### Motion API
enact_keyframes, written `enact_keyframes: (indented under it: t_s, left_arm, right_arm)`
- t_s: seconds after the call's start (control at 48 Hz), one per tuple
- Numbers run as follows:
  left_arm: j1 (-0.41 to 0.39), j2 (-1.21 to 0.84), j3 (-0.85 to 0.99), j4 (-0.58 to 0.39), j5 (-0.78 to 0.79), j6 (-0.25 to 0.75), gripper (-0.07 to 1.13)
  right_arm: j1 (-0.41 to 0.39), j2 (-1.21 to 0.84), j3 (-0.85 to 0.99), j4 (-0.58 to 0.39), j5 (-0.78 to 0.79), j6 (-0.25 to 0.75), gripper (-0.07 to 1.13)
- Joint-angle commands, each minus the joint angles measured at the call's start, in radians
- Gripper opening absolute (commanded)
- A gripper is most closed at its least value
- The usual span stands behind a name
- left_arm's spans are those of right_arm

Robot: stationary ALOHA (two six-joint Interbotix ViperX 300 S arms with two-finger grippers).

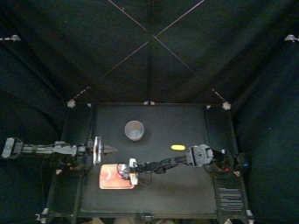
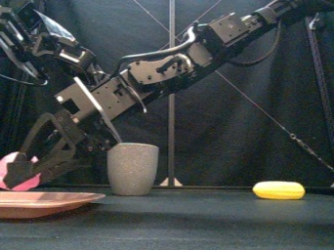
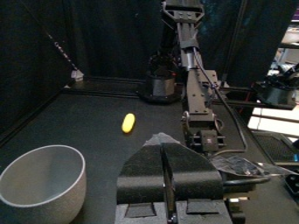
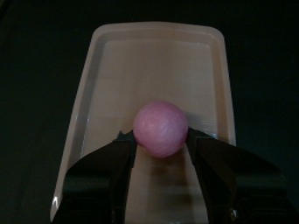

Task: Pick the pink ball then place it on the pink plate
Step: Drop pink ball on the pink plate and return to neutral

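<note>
The pink ball (image 4: 160,128) sits between the two jaws of my right gripper (image 4: 160,137), which is shut on it. The ball hangs just above the flat pink plate (image 4: 158,61). In the front view the ball (image 2: 16,171) is at the far left, a little over the plate (image 2: 53,201), with the right gripper (image 2: 22,177) reaching down from the upper right. From above, the right gripper (image 1: 131,170) is over the plate (image 1: 114,179) at the front left. My left gripper (image 3: 163,179) rests shut beside the plate, holding nothing.
A tall grey speckled cup (image 2: 132,168) stands behind the plate, also seen as the cup (image 1: 135,130) from above. A yellow toy (image 2: 278,189) lies to the right on the table, mid-table in the top view (image 1: 177,147).
</note>
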Motion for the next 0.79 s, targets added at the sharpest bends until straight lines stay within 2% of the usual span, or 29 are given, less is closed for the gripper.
enact_keyframes:
  t_s: [0.021, 0.271, 0.542, 0.792]
  left_arm:
    - [0.003, 0.003, -0.008, -0.002, -0.009, 0.0, 0.0]
    - [0.003, 0.005, -0.002, -0.002, -0.009, 0.0, 0.0]
    - [0.009, 0.005, 0.0, -0.002, -0.009, -0.002, 0.0]
    - [0.011, 0.003, 0.009, -0.002, -0.009, -0.003, 0.0]
  right_arm:
    - [-0.002, -0.021, -0.049, 0.017, 0.008, -0.002, 0.81]
    - [-0.003, -0.017, -0.044, 0.057, 0.026, -0.003, 0.98]
    - [-0.006, -0.072, 0.009, 0.046, 0.018, -0.006, 0.99]
    - [-0.025, -0.285, 0.268, 0.043, -0.106, -0.005, 0.99]
